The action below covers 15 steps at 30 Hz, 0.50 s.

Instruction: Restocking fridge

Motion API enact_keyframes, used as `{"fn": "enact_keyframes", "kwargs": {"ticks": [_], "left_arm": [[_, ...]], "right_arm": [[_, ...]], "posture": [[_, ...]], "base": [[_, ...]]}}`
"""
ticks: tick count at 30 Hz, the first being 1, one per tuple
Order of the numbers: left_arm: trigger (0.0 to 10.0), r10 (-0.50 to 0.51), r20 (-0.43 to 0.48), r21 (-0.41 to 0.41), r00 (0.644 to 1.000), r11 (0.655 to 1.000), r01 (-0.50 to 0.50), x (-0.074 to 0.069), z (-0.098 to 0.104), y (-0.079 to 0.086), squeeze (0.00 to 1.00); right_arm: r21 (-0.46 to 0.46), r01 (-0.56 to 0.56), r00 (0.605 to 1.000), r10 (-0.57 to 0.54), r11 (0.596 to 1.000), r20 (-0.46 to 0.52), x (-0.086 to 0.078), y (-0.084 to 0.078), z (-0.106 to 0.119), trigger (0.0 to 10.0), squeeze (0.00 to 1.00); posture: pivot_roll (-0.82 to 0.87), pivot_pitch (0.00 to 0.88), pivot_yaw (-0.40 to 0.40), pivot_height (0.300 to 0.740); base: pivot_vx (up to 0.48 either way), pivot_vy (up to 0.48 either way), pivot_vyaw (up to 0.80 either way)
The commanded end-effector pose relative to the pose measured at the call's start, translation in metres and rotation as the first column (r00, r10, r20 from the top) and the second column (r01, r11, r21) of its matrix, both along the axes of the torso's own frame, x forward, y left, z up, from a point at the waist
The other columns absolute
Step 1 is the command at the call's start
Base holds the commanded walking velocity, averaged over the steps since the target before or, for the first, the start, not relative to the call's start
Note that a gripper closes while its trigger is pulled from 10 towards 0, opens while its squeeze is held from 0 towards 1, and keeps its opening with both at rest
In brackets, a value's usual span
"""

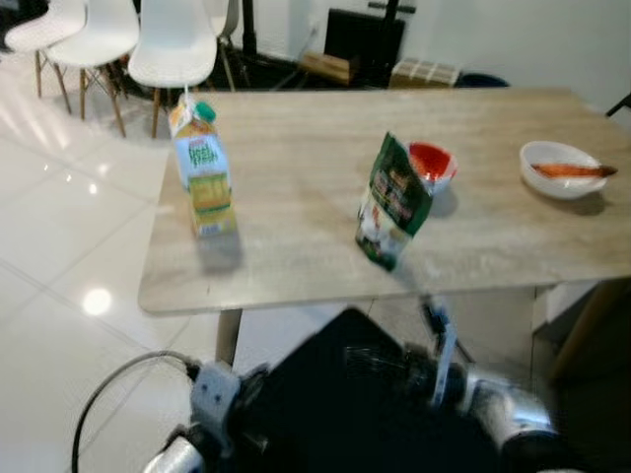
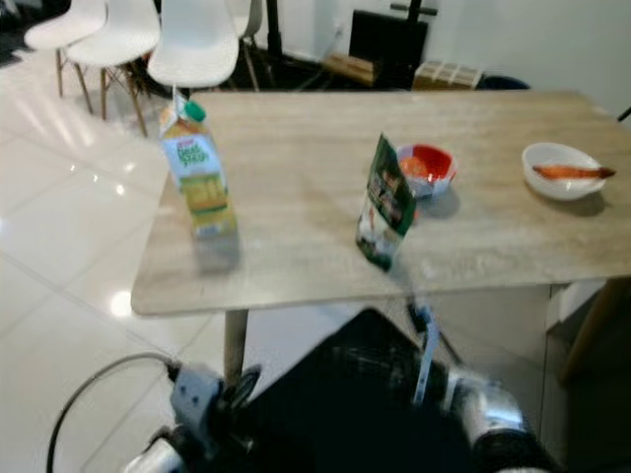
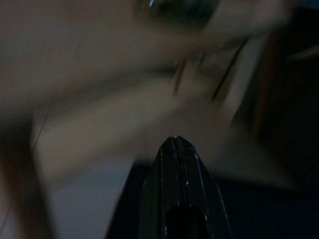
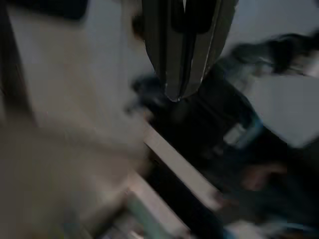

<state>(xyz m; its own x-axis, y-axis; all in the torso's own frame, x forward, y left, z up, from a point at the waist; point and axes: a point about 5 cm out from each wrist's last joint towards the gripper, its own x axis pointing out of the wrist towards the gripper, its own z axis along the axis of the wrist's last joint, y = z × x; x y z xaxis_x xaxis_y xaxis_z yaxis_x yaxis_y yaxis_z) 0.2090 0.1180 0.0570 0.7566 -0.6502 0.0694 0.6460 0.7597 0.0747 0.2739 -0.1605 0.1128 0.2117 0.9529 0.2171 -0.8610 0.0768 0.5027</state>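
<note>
A juice carton (image 1: 203, 169) with a green cap stands upright near the left end of the wooden table (image 1: 296, 266). A green snack bag (image 1: 392, 200) stands near the table's middle front, just before a small red-and-white bowl (image 1: 432, 165). Both arms hang low below the table's front edge, the left arm (image 1: 202, 419) at the lower left and the right arm (image 1: 493, 399) at the lower right. In the blurred left wrist view my left gripper (image 3: 175, 142) has its fingers together. My right gripper (image 4: 175, 94) also shows its fingers pressed together with nothing between them.
A white bowl (image 1: 562, 169) with orange food sits at the table's right end. White chairs (image 1: 173, 44) stand behind the far left corner on a glossy white tile floor (image 1: 59, 256). A dark cabinet (image 1: 365, 39) stands by the back wall.
</note>
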Motion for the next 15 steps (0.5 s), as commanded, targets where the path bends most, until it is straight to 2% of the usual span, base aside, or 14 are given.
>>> {"fn": "enact_keyframes", "kwargs": {"ticks": [1,2,3,4,6,7,8,10,12,13,14,15], "left_arm": [[10.0,-0.051,0.006,-0.003,0.999,0.999,0.051,-0.002,0.010,-0.005,0.00],[10.0,-0.081,0.050,-0.020,0.995,0.996,0.082,0.001,0.025,-0.011,0.00],[10.0,-0.081,0.050,-0.020,0.995,0.996,0.082,0.001,0.025,-0.011,0.00],[10.0,-0.111,0.098,-0.037,0.989,0.993,0.115,0.005,0.043,-0.017,0.00],[10.0,-0.142,0.143,-0.053,0.980,0.987,0.150,0.007,0.062,-0.023,0.00],[10.0,-0.155,0.172,-0.052,0.973,0.985,0.166,0.010,0.073,-0.026,0.00],[10.0,-0.155,0.172,-0.052,0.973,0.985,0.166,0.010,0.073,-0.026,0.00],[10.0,-0.161,0.207,-0.052,0.965,0.983,0.175,0.013,0.088,-0.028,0.00],[10.0,-0.147,0.225,-0.056,0.963,0.985,0.163,0.016,0.100,-0.027,0.00],[10.0,-0.141,0.230,-0.059,0.963,0.986,0.159,0.017,0.105,-0.026,0.00],[10.0,-0.131,0.233,-0.063,0.964,0.987,0.150,0.018,0.108,-0.025,0.00],[10.0,-0.121,0.239,-0.060,0.963,0.989,0.139,0.020,0.112,-0.024,0.00]], "right_arm": [[0.101,-0.023,0.999,0.020,0.995,0.032,0.001,0.003,0.018,10.0,0.00],[0.145,-0.017,0.997,0.006,0.989,0.073,0.005,0.003,0.032,10.0,0.00],[0.145,-0.017,0.997,0.006,0.989,0.073,0.005,0.003,0.032,10.0,0.00],[0.198,-0.003,0.993,-0.020,0.980,0.114,0.009,0.004,0.046,10.0,0.00],[0.251,0.007,0.988,-0.046,0.968,0.151,0.012,0.004,0.060,10.0,0.00],[0.280,0.047,0.976,-0.104,0.959,0.191,0.017,0.003,0.070,10.0,0.00],[0.280,0.047,0.976,-0.104,0.959,0.191,0.017,0.003,0.070,10.0,0.00],[0.328,0.119,0.954,-0.200,0.937,0.223,0.022,0.001,0.087,10.0,0.00],[0.378,0.146,0.940,-0.248,0.914,0.236,0.023,-0.001,0.102,10.0,0.02],[0.405,0.150,0.935,-0.262,0.902,0.237,0.022,-0.002,0.110,10.0,0.11],[0.426,0.155,0.929,-0.278,0.891,0.243,0.022,-0.002,0.116,10.0,0.25],[0.441,0.168,0.922,-0.299,0.882,0.247,0.023,-0.003,0.122,10.0,0.44]], "posture": [[-0.01,0.122,-0.074,0.740],[-0.01,0.124,-0.075,0.740],[-0.01,0.124,-0.075,0.740],[-0.01,0.124,-0.075,0.740],[0.00,0.125,-0.076,0.740],[0.00,0.127,-0.074,0.740],[0.00,0.127,-0.074,0.740],[0.00,0.131,-0.069,0.740],[-0.01,0.132,-0.066,0.740],[-0.01,0.133,-0.064,0.740],[-0.01,0.133,-0.064,0.740],[-0.01,0.136,-0.061,0.740]], "base": [[0.000,0.000,0.00],[0.000,0.000,0.00],[0.000,0.000,0.00],[0.000,0.000,0.00],[0.000,0.000,0.00],[0.000,0.000,0.00],[0.000,0.000,0.00],[0.000,0.000,0.00],[0.000,0.000,0.00],[0.000,0.000,0.00],[0.000,0.000,0.00],[0.000,0.000,0.00]]}}
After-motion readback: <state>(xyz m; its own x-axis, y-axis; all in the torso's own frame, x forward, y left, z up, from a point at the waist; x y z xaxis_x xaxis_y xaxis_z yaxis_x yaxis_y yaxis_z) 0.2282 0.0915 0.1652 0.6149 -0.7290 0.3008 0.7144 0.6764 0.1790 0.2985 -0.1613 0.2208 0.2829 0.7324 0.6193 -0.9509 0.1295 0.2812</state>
